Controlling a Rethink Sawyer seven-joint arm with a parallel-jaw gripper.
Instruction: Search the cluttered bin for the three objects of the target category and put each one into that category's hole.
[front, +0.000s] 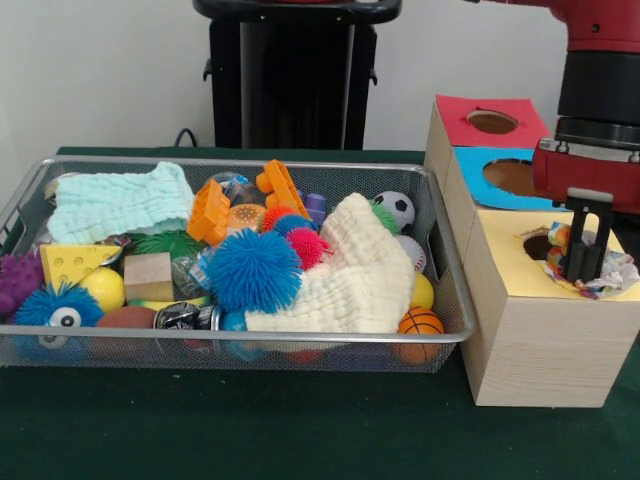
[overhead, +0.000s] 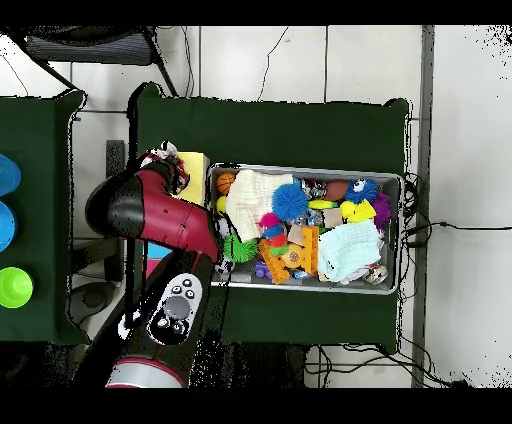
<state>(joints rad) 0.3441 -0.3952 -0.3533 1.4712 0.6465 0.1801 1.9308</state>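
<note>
My gripper (front: 586, 268) hangs over the yellow-surrounded hole (front: 538, 246) on the nearest pale wooden box (front: 545, 345), right of the wire mesh bin (front: 240, 338). Its black fingers stand close together, shut on a crumpled spotted wrapper (front: 606, 278). The wrapper bunches round the fingertips and rests on the yellow paper at the hole's right edge. I make out no other spotted wrapper among the bin's clutter. In the overhead view the red arm (overhead: 150, 210) covers the gripper and the hole; only part of the yellow surround (overhead: 192, 166) shows beside the bin (overhead: 400, 232).
The blue-surrounded hole (front: 510, 177) and the red-surrounded hole (front: 492, 121) lie behind the yellow one. The bin holds a cream waffle cloth (front: 365, 275), a mint cloth (front: 120, 200), a blue spiky ball (front: 253, 270), orange bricks (front: 210, 212), small balls and a wooden block (front: 148, 277).
</note>
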